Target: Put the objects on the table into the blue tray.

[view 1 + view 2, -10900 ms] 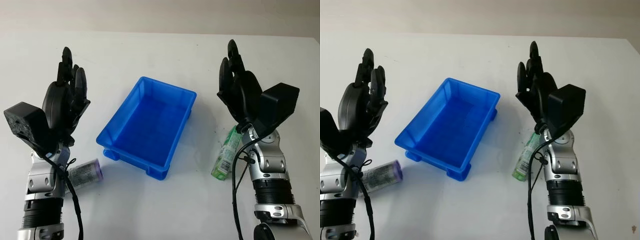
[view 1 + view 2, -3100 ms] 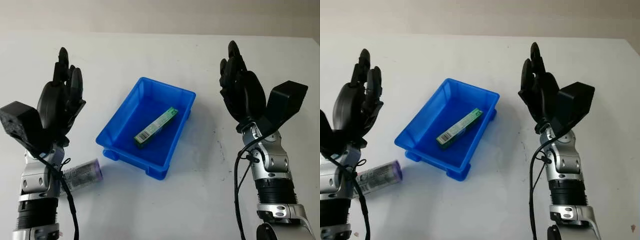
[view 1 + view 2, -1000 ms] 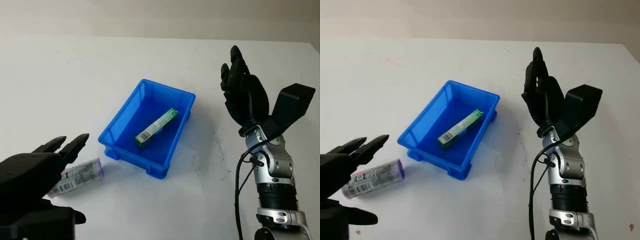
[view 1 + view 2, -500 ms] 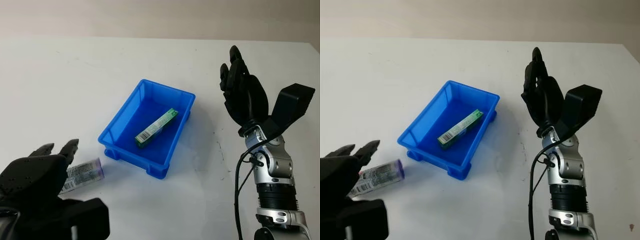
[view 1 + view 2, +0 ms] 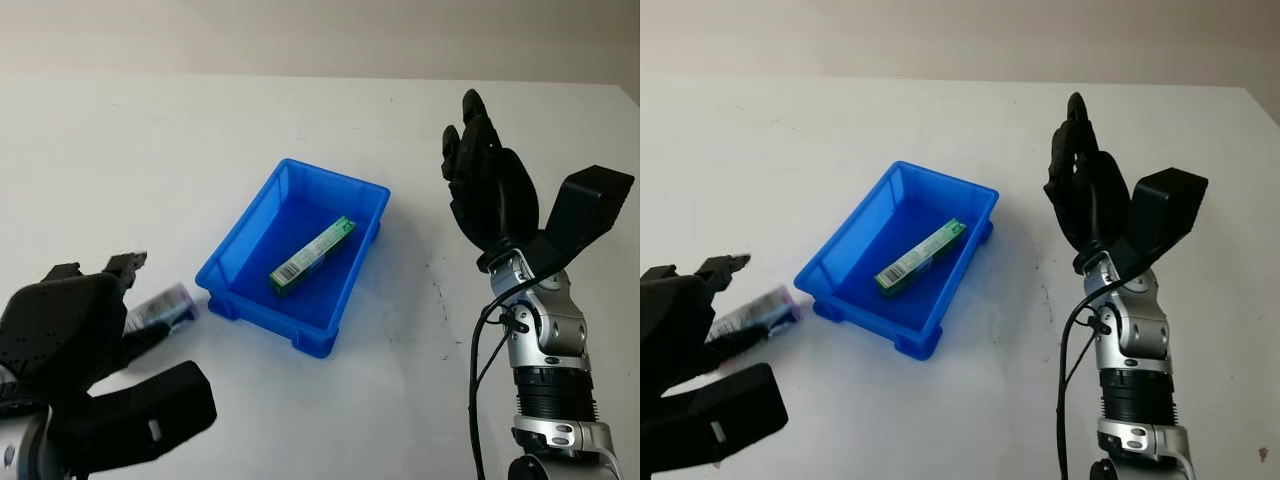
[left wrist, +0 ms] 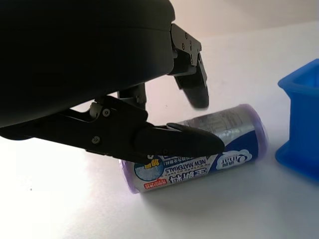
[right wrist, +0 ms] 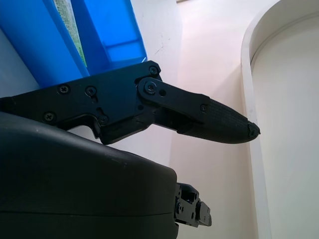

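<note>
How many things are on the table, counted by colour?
Blue: 1, the blue tray
Green: 1, the green box lying inside that tray
Purple: 1, the purple tube lying beside the tray, under the left robot hand
Total: 3

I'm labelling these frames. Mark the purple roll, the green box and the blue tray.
purple roll (image 6: 199, 149), left wrist view, on its printed wrapper.
green box (image 5: 312, 256), left eye view, mid-length of its top face.
blue tray (image 5: 262, 306), left eye view, near wall.

From the head views, my left robot hand (image 5: 70, 345) covers part of the blurred purple can (image 5: 160, 308), and I can't tell whether it's gripped.
</note>
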`<action>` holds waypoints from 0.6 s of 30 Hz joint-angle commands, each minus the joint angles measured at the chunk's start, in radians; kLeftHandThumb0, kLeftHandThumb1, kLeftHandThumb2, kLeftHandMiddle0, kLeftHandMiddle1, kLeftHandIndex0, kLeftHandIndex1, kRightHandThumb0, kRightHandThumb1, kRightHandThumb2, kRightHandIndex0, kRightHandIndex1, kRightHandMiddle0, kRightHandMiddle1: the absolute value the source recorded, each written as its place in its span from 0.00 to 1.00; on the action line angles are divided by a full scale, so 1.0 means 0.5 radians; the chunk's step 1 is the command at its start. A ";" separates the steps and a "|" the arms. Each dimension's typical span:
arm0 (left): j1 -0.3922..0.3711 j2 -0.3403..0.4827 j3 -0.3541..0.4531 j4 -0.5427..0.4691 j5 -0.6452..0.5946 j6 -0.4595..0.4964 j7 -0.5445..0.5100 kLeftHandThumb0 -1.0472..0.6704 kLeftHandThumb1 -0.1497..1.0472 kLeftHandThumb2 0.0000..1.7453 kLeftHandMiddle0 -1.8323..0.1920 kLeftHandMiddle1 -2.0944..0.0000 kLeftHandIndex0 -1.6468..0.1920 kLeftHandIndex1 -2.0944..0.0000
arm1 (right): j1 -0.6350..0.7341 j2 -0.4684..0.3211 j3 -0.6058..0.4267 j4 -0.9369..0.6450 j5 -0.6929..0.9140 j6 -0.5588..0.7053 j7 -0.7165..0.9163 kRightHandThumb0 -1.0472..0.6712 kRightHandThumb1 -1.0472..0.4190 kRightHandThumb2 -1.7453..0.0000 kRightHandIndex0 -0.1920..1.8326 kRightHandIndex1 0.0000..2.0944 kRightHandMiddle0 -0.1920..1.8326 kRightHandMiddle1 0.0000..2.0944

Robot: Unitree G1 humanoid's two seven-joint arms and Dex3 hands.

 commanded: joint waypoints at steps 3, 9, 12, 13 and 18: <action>-0.006 0.060 0.028 0.038 -0.219 0.003 -0.030 0.29 1.00 0.18 0.75 0.01 0.85 0.21 | -0.004 0.002 -0.015 -0.057 0.016 0.008 0.001 0.18 0.00 0.58 0.00 0.00 0.00 0.00; -0.008 0.142 0.017 0.058 -0.339 0.049 -0.107 0.25 1.00 0.15 0.77 0.24 0.85 0.27 | -0.007 -0.010 -0.021 -0.054 0.015 -0.006 0.010 0.18 0.00 0.58 0.00 0.00 0.00 0.00; -0.025 0.170 0.000 0.077 -0.327 0.088 -0.154 0.24 1.00 0.15 0.77 0.35 0.87 0.34 | -0.009 -0.005 -0.027 -0.057 0.020 -0.002 0.005 0.18 0.00 0.58 0.00 0.00 0.00 0.00; -0.029 0.175 -0.006 0.081 -0.319 0.101 -0.165 0.24 1.00 0.15 0.77 0.36 0.87 0.36 | -0.010 -0.004 -0.028 -0.057 0.022 -0.001 0.005 0.18 0.00 0.58 0.00 0.00 0.00 0.00; -0.035 0.183 -0.036 0.118 -0.331 0.141 -0.147 0.25 1.00 0.14 0.79 0.19 0.88 0.29 | -0.016 0.006 -0.031 -0.049 0.022 -0.005 -0.001 0.18 0.00 0.58 0.00 0.00 0.00 0.00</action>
